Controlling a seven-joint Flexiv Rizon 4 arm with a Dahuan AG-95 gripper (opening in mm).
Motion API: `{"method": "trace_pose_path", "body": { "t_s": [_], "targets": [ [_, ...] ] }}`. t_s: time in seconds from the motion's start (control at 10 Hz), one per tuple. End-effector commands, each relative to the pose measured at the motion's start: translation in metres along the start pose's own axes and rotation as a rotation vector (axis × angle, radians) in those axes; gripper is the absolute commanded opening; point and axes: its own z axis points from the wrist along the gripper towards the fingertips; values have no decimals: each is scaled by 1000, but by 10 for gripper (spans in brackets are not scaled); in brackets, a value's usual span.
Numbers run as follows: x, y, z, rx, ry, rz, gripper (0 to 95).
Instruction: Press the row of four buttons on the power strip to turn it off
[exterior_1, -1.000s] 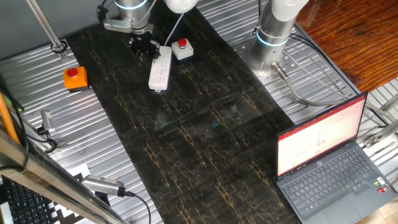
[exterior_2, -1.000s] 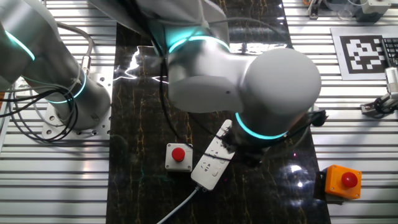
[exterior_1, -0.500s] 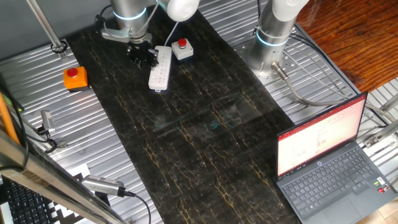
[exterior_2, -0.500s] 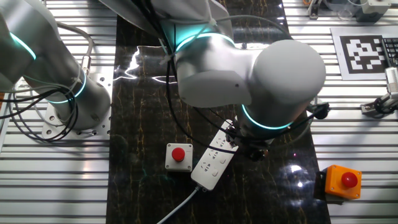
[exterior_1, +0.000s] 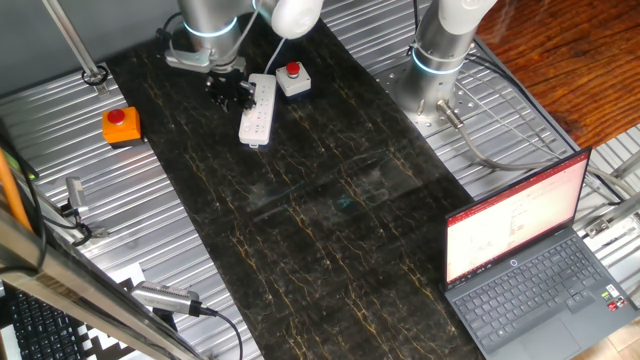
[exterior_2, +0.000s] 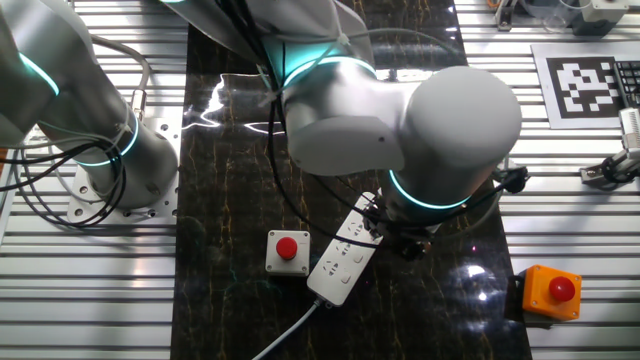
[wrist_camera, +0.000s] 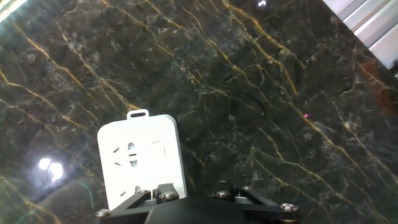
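Note:
The power strip (exterior_1: 257, 110) is a long white bar lying aslant on the dark marble mat, with its cord running off its far end. In the other fixed view the power strip (exterior_2: 343, 256) lies just left of my gripper (exterior_2: 398, 237). My gripper (exterior_1: 228, 88) hangs low beside the strip. In the hand view only the strip's end (wrist_camera: 142, 158) shows, with one socket and a pale switch (wrist_camera: 158, 150) next to it. The gripper (wrist_camera: 191, 198) is a black mass at the bottom edge, overlapping the strip's near part. Its fingertips are hidden.
A small white box with a red round button (exterior_1: 292, 78) stands right beside the strip's cord end. An orange box with a red button (exterior_1: 120, 124) sits on the metal slats to the left. An open laptop (exterior_1: 530, 260) and a second arm's base (exterior_1: 432, 80) are off to the right.
Over the last second the arm has swung a little, and my gripper has moved slightly beside the strip. The strip has stayed put.

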Motion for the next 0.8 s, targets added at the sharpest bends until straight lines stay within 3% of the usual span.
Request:
{"method": "trace_pose_path", "body": {
  "t_s": [0.1, 0.3, 0.4, 0.5, 0.6, 0.8],
  "targets": [
    [0, -1, 3, 7, -3, 0, 380],
    [0, -2, 13, 14, -16, -5, 380],
    [0, -2, 13, -38, -16, 11, 380],
    [0, -2, 8, -67, -10, 14, 380],
    [-1, -1, -2, -74, 4, 12, 380],
    [-7, -4, -20, -62, 15, -12, 380]
  ]
}}
